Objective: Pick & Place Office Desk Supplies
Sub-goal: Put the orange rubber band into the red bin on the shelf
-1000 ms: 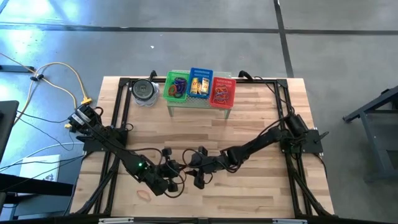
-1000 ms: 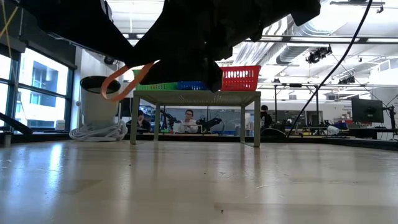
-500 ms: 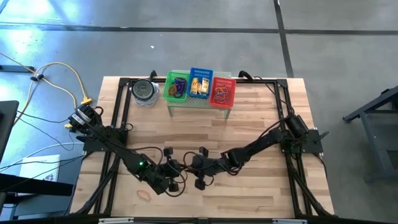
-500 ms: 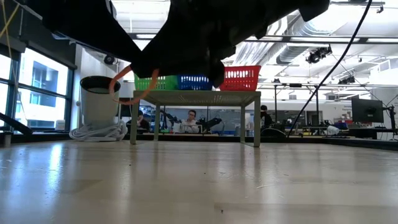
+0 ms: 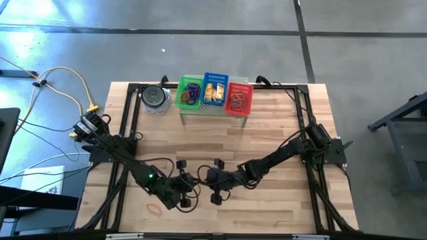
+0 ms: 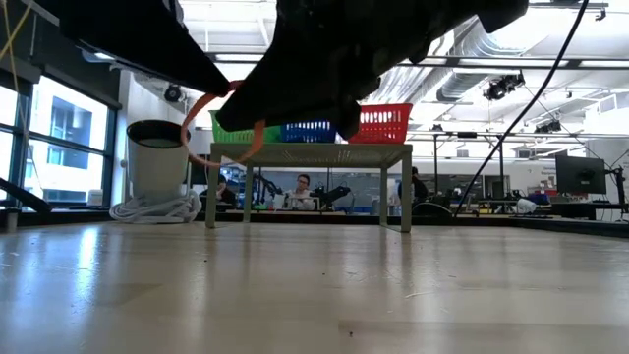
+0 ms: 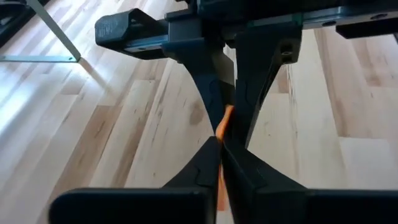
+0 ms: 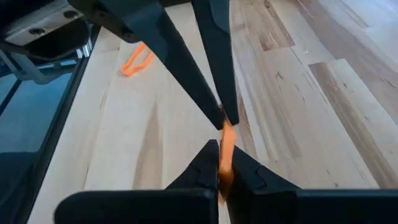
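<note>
Above the near middle of the wooden table (image 5: pixel 280 120), the left gripper (image 7: pixel 221 138) and right gripper (image 8: pixel 222 144) both pinched one thin orange rubber band (image 6: pixel 211 128). A second orange band loop (image 8: pixel 137 60) lay on the boards nearby.

Right gripper (image 8: pixel 219 144) is now clamped on orange band (image 6: pixel 211 128) beside left gripper (image 7: pixel 221 138); band is swung rightward, more upright
</note>
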